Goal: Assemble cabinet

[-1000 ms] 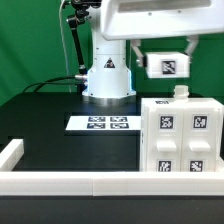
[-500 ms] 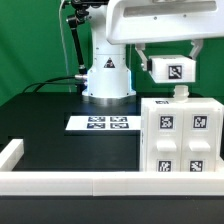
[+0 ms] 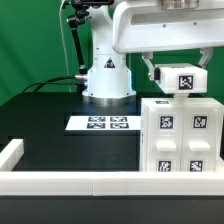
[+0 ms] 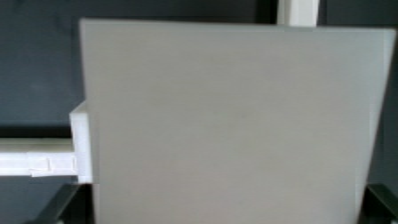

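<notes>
The white box-shaped cabinet [image 3: 181,137] stands on the black table at the exterior view's right, with two tagged doors on its front. My gripper [image 3: 178,72] is shut on a separate white cabinet part [image 3: 184,80] that carries one black-and-white tag. It holds the part just above the cabinet's top. In the wrist view this part [image 4: 231,120] is a plain white slab that fills most of the picture. The slab hides most of the cabinet below it.
The marker board [image 3: 100,123] lies flat on the table in front of the white robot base [image 3: 107,76]. A low white wall [image 3: 60,184] runs along the table's front edge and turns up at the left corner [image 3: 10,152]. A green backdrop stands behind.
My gripper has carried the tagged white part toward the exterior view's right and downward. The part now hangs directly over the cabinet's top, closer than before.
</notes>
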